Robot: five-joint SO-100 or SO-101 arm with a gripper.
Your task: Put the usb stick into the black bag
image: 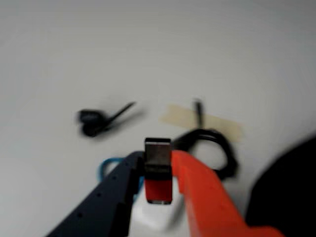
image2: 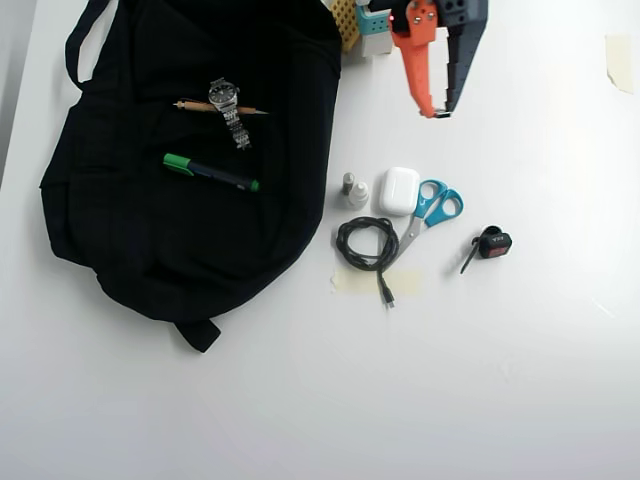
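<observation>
I have the tool (image: 158, 173) clamped on the usb stick (image: 158, 170), raised above the tabletop (image2: 520, 380) beside the black bag (image2: 150, 230)

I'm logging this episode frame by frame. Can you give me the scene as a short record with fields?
claw: shut on the usb stick, silver end outward, raised off the table
black bag: left in overhead view; watch, green marker, pencil on it
on table: cable, scissors, white case, strapped gadget
</observation>
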